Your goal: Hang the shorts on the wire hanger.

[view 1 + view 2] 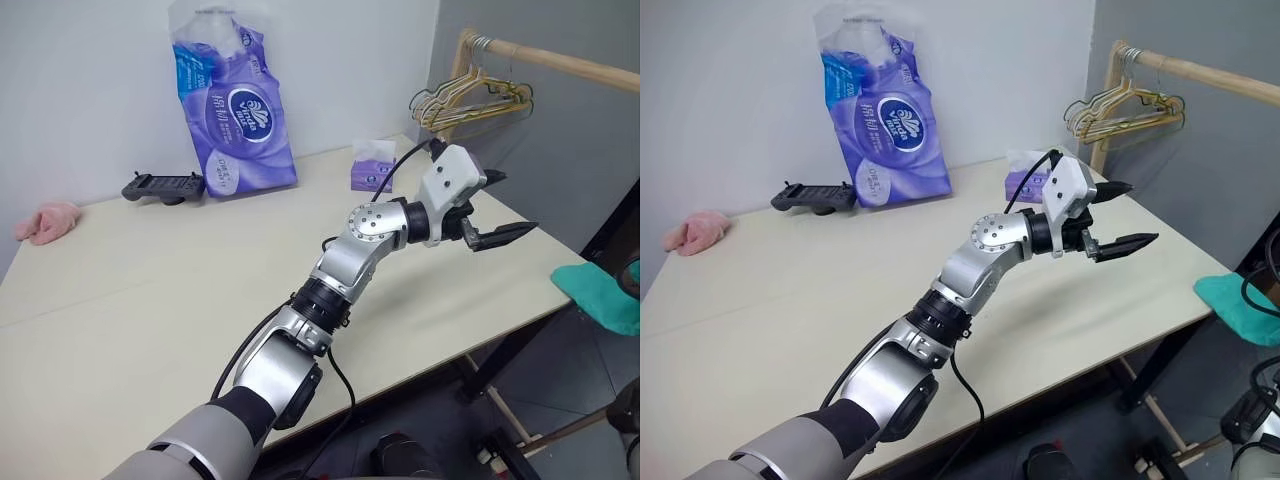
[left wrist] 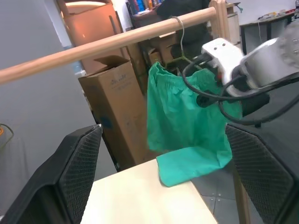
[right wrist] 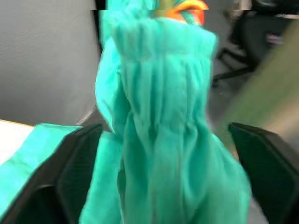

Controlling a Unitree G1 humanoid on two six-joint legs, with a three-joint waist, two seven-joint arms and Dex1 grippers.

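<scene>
Shorts (image 2: 187,116) are seen hanging from a wire hanger (image 2: 180,39) hooked over the wooden rail (image 2: 107,44) in the upper half of the left wrist view, with their lower edge draped onto the table (image 2: 140,200) corner below centre. That drape suggests the cloth was let down loosely rather than spread out. The right gripper (image 3: 163,177) is shown with fingers spread wide on either side of the teal fabric, gripping nothing. The left gripper (image 1: 495,205), right of centre in the head view, is held open and empty above the table. The hanging is judged nearly done.
</scene>
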